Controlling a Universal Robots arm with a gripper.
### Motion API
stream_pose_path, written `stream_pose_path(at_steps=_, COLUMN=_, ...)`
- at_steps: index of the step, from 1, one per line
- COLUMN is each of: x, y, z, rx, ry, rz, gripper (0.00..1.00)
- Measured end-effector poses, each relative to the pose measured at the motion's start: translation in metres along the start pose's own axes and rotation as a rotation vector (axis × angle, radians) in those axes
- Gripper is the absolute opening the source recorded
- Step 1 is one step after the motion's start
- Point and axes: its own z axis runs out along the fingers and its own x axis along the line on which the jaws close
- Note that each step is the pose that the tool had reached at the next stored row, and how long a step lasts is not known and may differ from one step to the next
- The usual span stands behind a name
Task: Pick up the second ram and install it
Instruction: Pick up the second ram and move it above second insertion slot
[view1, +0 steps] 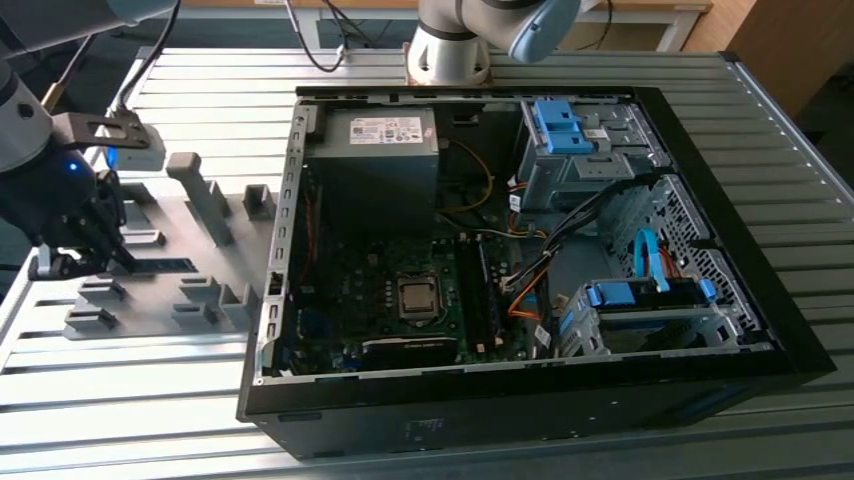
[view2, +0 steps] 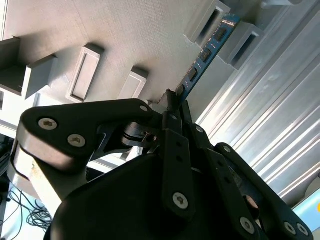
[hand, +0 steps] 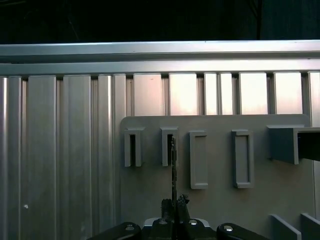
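Pick-up step, judged: pincer (view2: 174, 102) clamped on one end of the second ram (view2: 207, 50), whose far end is in the air above grey holder blocks (view2: 252, 31). It is already lifted free of the holder.

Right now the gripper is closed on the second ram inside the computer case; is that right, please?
Not inside the case. The gripper is closed on the second ram at the grey holder tray outside the computer case, as the exterior view shows.
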Motion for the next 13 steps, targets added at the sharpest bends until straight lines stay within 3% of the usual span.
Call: stream_pose_path(at_steps=13, x=-0.0001, y=0.0000, z=-0.0039, rx=-0.0001, ry=0.0001, rz=0.000, gripper=0.14)
